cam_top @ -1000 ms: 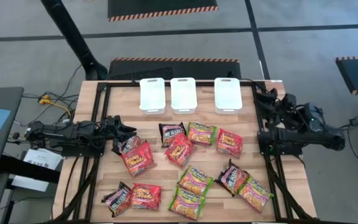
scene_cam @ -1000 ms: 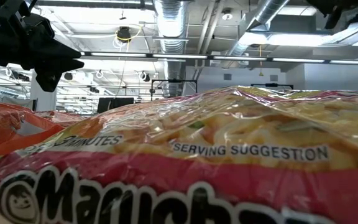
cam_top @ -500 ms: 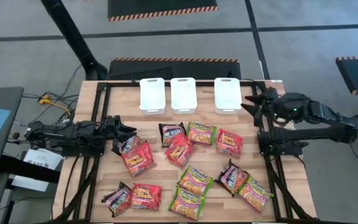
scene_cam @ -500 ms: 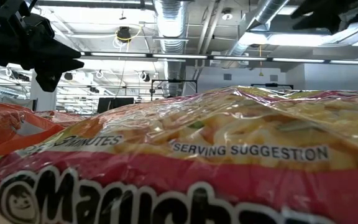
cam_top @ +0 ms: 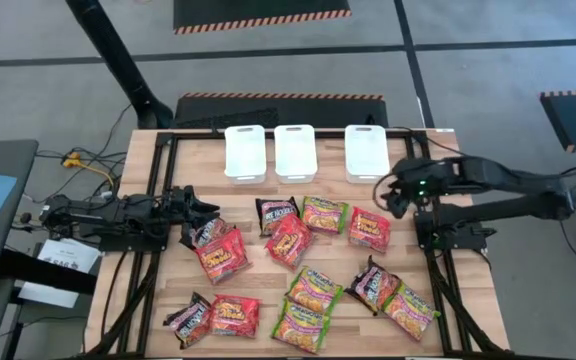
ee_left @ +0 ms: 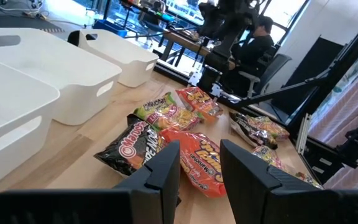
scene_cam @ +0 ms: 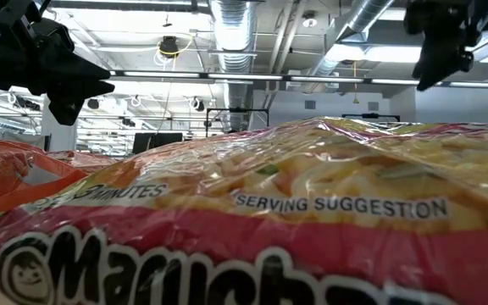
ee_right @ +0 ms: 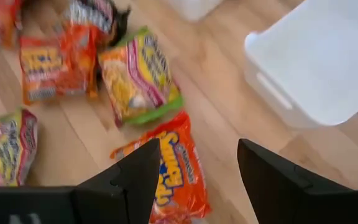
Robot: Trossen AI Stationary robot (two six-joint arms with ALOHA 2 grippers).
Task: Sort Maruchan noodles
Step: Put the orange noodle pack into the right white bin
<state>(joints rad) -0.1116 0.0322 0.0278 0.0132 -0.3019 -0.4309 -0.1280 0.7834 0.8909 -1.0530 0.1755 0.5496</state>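
Right gripper point(cam_top: 396, 192) came down with fingers apart, holding nothing, still well above a red noodle packet point(cam_top: 369, 229) near the rightmost white tray point(cam_top: 366, 150). Left gripper point(cam_top: 200, 214), part open, hung over a dark packet point(cam_top: 205, 232).

Three white trays point(cam_top: 295, 152) in a row, wooden table point(cam_top: 148, 260), seated person point(ee_left: 253, 46)
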